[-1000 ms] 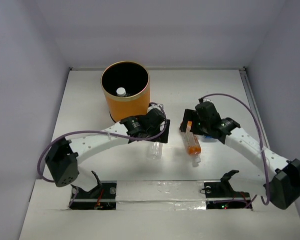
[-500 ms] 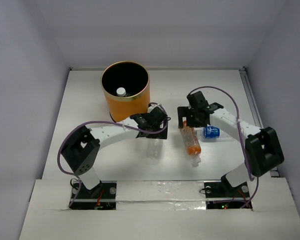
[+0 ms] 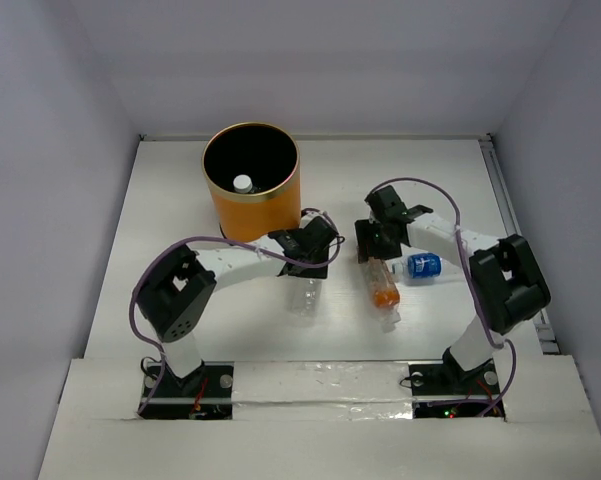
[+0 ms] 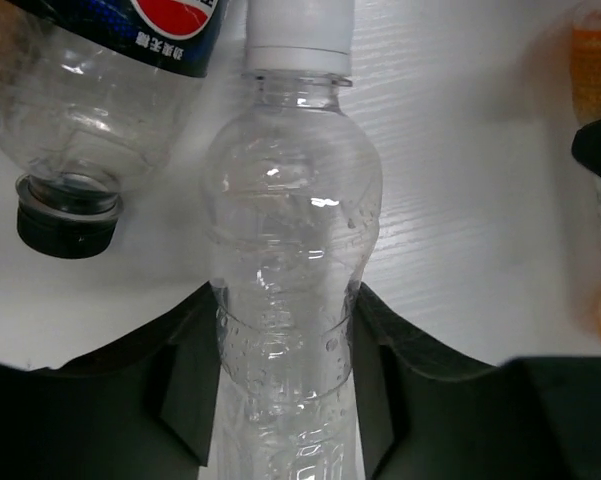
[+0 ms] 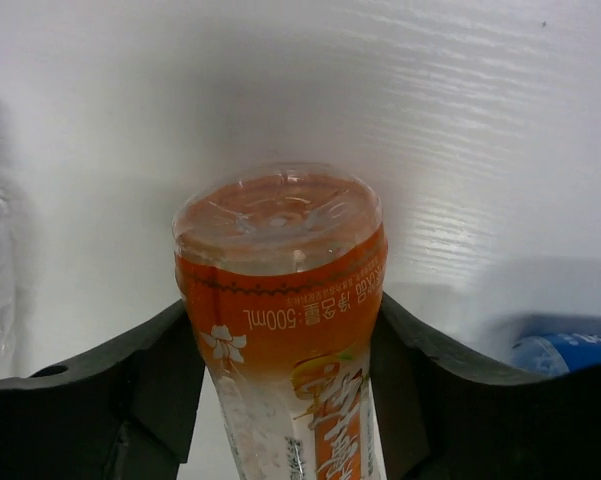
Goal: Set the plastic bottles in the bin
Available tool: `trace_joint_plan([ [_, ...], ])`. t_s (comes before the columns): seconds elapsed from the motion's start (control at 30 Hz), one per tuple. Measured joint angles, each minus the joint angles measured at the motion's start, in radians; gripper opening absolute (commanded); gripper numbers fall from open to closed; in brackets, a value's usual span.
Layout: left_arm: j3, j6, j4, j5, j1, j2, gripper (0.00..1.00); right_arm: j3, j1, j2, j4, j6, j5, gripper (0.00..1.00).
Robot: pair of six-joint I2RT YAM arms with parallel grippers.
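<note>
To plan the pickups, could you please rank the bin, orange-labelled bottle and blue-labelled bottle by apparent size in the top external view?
Largest: the bin, by far.
Next: the orange-labelled bottle, though partly hidden.
Smallest: the blue-labelled bottle.

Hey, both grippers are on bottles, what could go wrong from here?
The left gripper pinches the slick clear bottle; it could buckle and slip out. The black-capped bottle lies beside it and may get knocked on the lift. The right gripper holds the orange bottle near one end, so it may swing.
</note>
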Motion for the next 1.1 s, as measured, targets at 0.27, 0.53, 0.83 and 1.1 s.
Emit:
trace_joint_plan([
  [0.27,0.016,0.011,-0.107,0.025,0.001,-0.217,0.33,0.088,0.0,-0.205,-0.063,0.016,-0.024,0.57],
  [0.53,0.455,0.092,-0.185,-0.052,0.029,-0.405,0.33,0.498,0.0,-0.427,-0.072,0.049,-0.051,0.57],
  [0.83,0.788,0.241,-0.124,-0.171,0.362,-0.325,0.32,0.678,0.005,-0.312,0.354,0.243,-0.092,0.58],
  [1.1,0.613,0.355,0.119,-0.271,0.477,-0.315,0.32,0.76,0.061,0.005,0.646,0.388,-0.037,0.58],
])
